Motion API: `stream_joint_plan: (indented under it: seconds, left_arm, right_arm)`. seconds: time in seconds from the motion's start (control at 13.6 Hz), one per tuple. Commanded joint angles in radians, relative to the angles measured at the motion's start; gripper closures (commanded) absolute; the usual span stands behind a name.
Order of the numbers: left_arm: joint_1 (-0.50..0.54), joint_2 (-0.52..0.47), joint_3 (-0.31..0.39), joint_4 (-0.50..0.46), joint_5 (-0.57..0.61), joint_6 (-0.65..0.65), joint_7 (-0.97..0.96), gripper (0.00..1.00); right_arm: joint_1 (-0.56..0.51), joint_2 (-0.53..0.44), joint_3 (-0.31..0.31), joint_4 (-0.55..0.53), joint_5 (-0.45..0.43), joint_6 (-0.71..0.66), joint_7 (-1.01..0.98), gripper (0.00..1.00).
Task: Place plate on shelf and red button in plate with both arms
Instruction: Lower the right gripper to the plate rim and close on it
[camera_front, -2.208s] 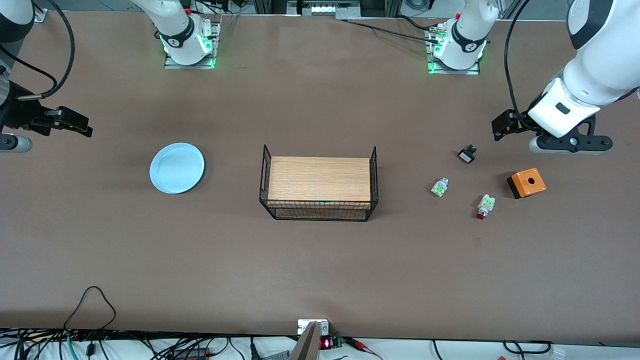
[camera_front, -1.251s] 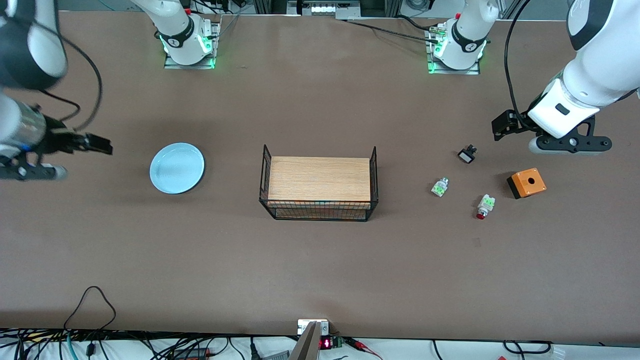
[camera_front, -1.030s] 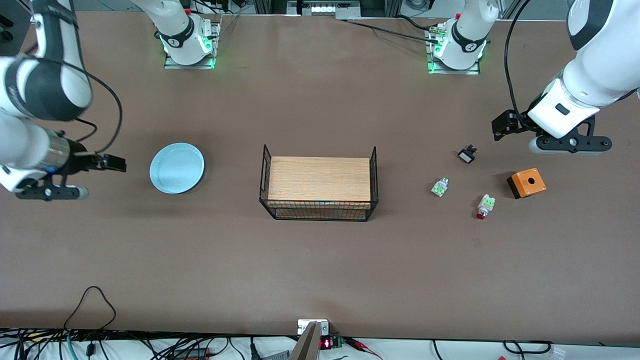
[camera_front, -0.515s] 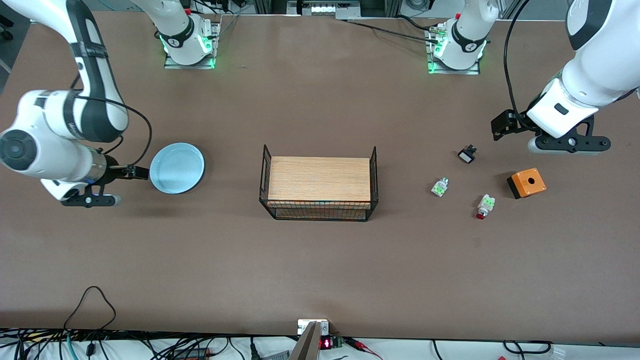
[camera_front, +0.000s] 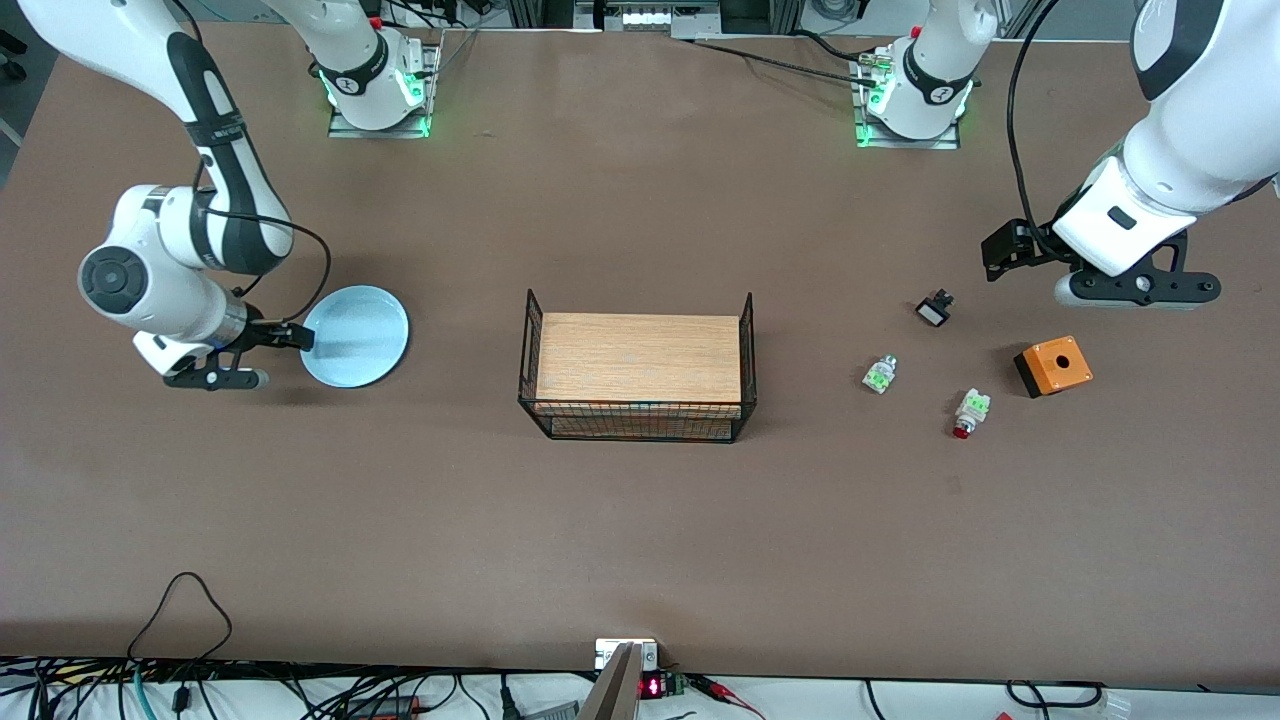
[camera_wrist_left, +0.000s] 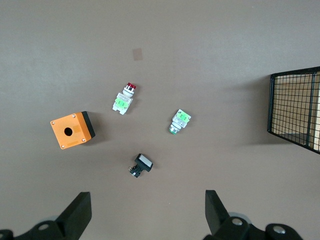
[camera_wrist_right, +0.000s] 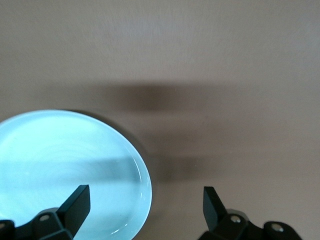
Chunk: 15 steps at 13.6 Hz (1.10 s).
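The pale light-blue plate (camera_front: 355, 335) lies on the table toward the right arm's end. My right gripper (camera_front: 302, 340) is open and low at the plate's rim. In the right wrist view one fingertip (camera_wrist_right: 77, 202) is over the plate (camera_wrist_right: 65, 170), and my right gripper (camera_wrist_right: 145, 207) straddles the rim. The red button (camera_front: 965, 415), with a red cap and a green tab, lies toward the left arm's end, nearer the front camera than the orange box. My left gripper (camera_front: 995, 258) hangs open and empty above the table near the small parts. The left wrist view shows the red button (camera_wrist_left: 123, 100) away from my left gripper (camera_wrist_left: 147, 215).
A black wire basket (camera_front: 637, 425) with a wooden block in it stands mid-table. An orange box with a hole (camera_front: 1053, 365), a white-green part (camera_front: 879, 374) and a black part with a white face (camera_front: 934, 308) lie near the red button.
The right arm has swung in from the table's end and come down, bringing its open gripper to the plate's rim. The left arm has stayed almost still.
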Motion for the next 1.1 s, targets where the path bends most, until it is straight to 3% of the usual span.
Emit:
stream_joint_plan:
  seconds: [0.0, 0.37, 0.44, 0.81, 1.03]
  left_arm:
    - [0.009, 0.0, -0.004, 0.011, -0.01, -0.013, 0.023, 0.0]
    - [0.009, 0.0, -0.004, 0.011, -0.01, -0.013, 0.023, 0.0]
    - [0.009, 0.0, -0.004, 0.011, -0.01, -0.013, 0.023, 0.0]
    - [0.009, 0.0, -0.004, 0.011, -0.01, -0.013, 0.023, 0.0]
    - [0.009, 0.0, -0.003, 0.011, -0.01, -0.013, 0.023, 0.0]
  right_arm:
    - [-0.011, -0.034, 0.007, -0.077, -0.02, 0.052, -0.01, 0.0]
    - [-0.014, -0.014, 0.007, -0.12, -0.02, 0.084, -0.022, 0.0]
    - [-0.016, -0.002, 0.007, -0.12, -0.018, 0.084, -0.022, 0.05]
    - [-0.016, 0.049, 0.007, -0.12, -0.018, 0.095, -0.021, 0.45]
    - [-0.013, 0.043, 0.009, -0.12, -0.018, 0.084, -0.021, 0.86]
